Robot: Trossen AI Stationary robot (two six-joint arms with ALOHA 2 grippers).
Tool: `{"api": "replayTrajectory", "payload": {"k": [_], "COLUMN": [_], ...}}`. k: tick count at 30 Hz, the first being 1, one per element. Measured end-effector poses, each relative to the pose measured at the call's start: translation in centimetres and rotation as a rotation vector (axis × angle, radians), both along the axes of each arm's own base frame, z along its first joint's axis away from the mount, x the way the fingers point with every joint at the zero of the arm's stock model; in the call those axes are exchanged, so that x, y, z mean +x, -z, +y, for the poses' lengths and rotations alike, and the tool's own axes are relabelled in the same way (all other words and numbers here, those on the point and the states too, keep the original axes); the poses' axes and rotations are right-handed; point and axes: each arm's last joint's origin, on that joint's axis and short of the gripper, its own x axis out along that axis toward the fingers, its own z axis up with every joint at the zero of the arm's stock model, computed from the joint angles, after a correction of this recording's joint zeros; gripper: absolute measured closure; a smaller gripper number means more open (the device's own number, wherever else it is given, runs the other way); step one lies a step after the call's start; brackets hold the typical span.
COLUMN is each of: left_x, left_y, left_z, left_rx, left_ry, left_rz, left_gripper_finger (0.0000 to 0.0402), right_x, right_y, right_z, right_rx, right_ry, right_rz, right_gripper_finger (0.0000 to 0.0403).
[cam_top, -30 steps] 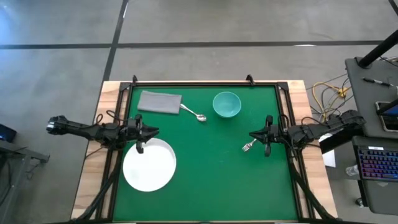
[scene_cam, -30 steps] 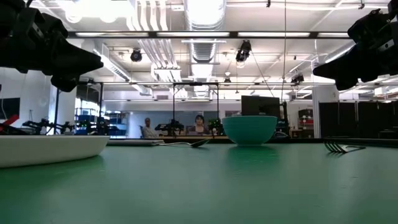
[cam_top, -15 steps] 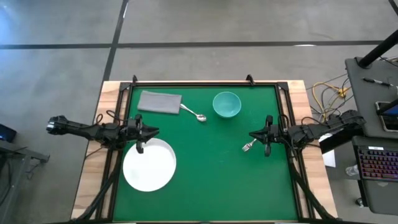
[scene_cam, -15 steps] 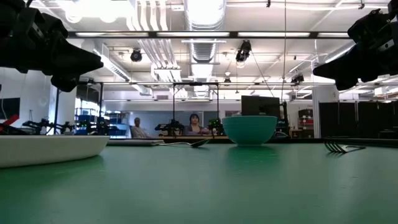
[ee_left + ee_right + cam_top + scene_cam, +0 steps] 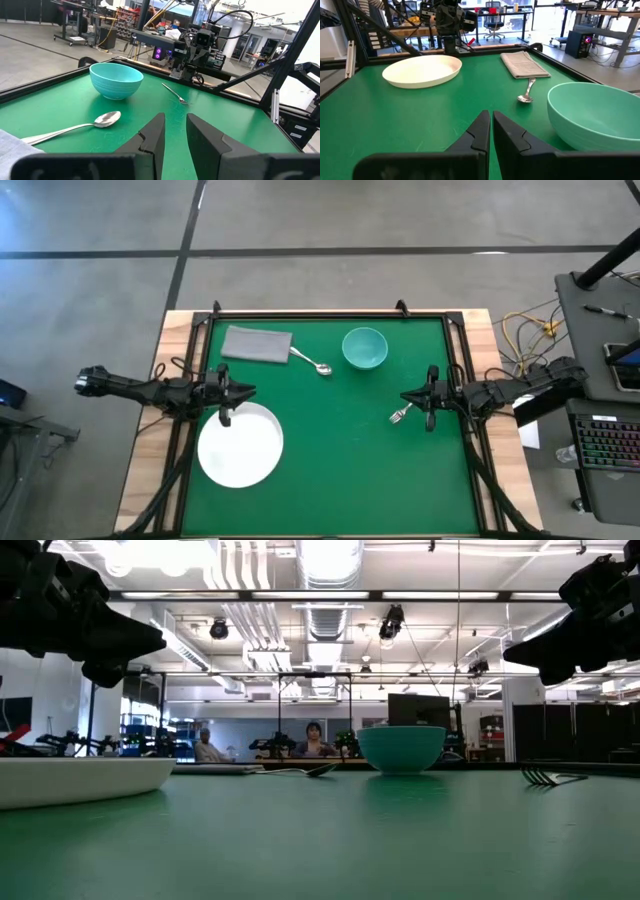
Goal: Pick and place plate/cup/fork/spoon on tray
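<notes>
The white plate (image 5: 240, 445) lies on the green table at the near left. The teal cup (image 5: 365, 347) stands at the far middle. The spoon (image 5: 312, 362) lies left of the cup, its handle end reaching a grey folded cloth (image 5: 257, 344). The fork (image 5: 400, 415) lies flat at the right. My left gripper (image 5: 250, 391) hovers above the plate's far rim, slightly open and empty, as the left wrist view (image 5: 175, 132) shows. My right gripper (image 5: 404, 396) hovers just beyond the fork, shut and empty, as the right wrist view (image 5: 491, 127) shows.
A black frame (image 5: 330, 314) runs round the green mat. Open green surface lies in the middle and near right of the table (image 5: 350, 470). Beyond the table, a desk with a keyboard (image 5: 605, 445) stands at the right. People sit in the room behind (image 5: 312, 737).
Both arms and everything on the table have kept still. A person in the room behind the table has walked toward the left.
</notes>
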Motion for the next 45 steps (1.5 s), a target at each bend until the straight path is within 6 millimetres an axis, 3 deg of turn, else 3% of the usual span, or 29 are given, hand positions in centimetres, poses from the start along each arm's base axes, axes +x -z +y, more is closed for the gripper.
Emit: {"api": "replayTrajectory", "payload": {"k": [35,39,45], "left_x": [0.0,0.0,-1.0], "left_y": [-0.1,-1.4,-4.9], "left_z": [0.1,0.1,0.3], "left_rx": [0.011,-0.042,-0.162], "left_ry": [-0.021,-0.041,-0.032], "left_rz": [-0.007,-0.146,-0.534], "left_gripper_finger": [0.0337,0.0337,0.0337], "right_x": [0.0,0.1,0.0], "right_y": [-0.1,-1.0,-2.7], "right_z": [0.0,0.0,0.0], "right_rx": [-0.013,0.068,0.318], "right_ry": [-0.002,0.004,0.001], "right_rz": [-0.004,-0.105,-0.309], "right_gripper_finger": [0.039,0.039,0.039]}}
